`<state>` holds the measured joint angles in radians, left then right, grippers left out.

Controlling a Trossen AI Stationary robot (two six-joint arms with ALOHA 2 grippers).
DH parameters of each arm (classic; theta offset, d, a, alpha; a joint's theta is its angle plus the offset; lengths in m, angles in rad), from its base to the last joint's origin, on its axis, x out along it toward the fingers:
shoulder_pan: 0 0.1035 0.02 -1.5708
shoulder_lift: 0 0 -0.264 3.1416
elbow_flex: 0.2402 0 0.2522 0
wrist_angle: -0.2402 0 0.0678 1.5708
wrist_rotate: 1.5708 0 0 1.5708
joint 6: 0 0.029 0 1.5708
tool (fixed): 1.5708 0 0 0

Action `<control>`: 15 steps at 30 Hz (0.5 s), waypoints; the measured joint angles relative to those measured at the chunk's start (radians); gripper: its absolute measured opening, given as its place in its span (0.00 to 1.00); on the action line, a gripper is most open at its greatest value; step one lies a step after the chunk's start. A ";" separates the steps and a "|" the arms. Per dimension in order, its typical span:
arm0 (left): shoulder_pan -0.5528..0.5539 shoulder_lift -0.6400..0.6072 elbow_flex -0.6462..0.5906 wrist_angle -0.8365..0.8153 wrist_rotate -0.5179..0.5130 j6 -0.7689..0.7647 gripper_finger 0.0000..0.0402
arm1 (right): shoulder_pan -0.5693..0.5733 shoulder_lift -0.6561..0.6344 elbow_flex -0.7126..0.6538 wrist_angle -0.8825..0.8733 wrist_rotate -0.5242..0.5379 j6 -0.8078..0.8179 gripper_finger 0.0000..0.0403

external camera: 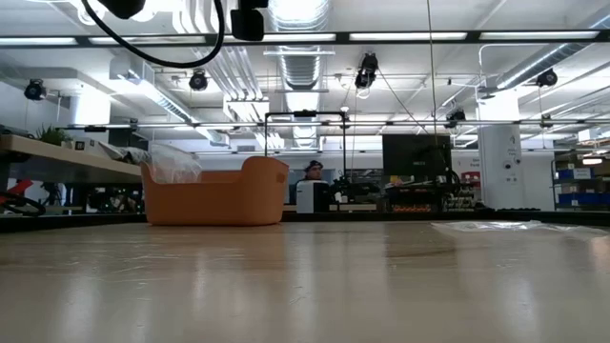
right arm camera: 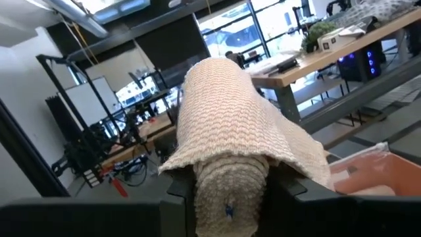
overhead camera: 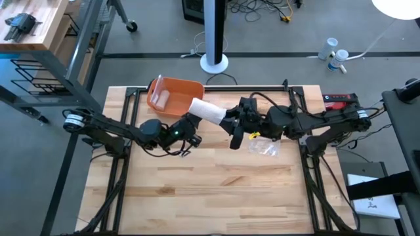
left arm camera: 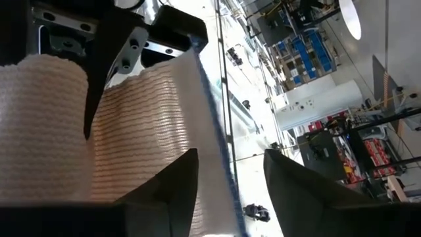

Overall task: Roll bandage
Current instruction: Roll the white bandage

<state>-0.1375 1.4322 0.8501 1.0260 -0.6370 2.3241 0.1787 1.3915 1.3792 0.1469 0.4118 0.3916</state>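
Above table, beige ribbed bandage (overhead camera: 207, 110) part-rolled btwn grippers.

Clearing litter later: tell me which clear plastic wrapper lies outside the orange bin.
The crumpled clear plastic wrapper on the wooden table, right of centre in the high view; the other wrapper sits inside the orange plastic bin.

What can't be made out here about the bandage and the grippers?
- Low view: bandage and both grippers sit above the frame's top edge.
- High view: left gripper and right gripper too small to judge their hold on the bandage.
- Wrist views: bandage's loose end cut off.
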 joint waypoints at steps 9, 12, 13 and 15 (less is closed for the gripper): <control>0.000 0.000 0.000 0.002 0.045 -0.003 0.39 | -0.002 0.015 0.001 -0.006 0.035 -0.001 0.24; 0.000 0.000 0.000 0.002 0.069 -0.003 0.40 | -0.002 0.017 0.001 -0.013 0.035 0.003 0.22; 0.000 0.000 0.000 0.002 0.070 -0.003 0.40 | -0.002 0.017 0.001 -0.022 0.035 0.010 0.22; 0.000 0.000 0.000 0.000 0.070 -0.007 0.39 | -0.002 0.017 0.001 -0.041 0.039 0.018 0.22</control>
<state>-0.1375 1.4322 0.8505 1.0261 -0.5667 2.3169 0.1764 1.4082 1.3804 0.1063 0.4506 0.4093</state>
